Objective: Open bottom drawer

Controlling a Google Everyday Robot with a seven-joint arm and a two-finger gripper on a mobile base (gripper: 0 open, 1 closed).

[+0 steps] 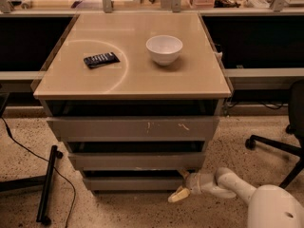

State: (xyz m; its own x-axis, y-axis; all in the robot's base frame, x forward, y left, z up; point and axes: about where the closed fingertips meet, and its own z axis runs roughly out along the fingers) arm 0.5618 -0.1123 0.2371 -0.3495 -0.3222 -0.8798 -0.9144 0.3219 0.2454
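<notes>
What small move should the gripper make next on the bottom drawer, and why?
Probably a short pull straight out, toward the camera: the gripper sits at the right end of the bottom drawer, and only a thin dark gap shows above its front.

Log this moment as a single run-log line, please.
pincer at bottom drawer right end | white bowl, dark flat object on cabinet top

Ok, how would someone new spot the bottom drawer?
Find the tan-topped cabinet with three grey drawers stacked in its front. The bottom drawer is the lowest, just above the floor, with the gripper at its right end. Its front is plain and looks narrowest, unlike the scratched top drawer and the wider middle drawer.
</notes>
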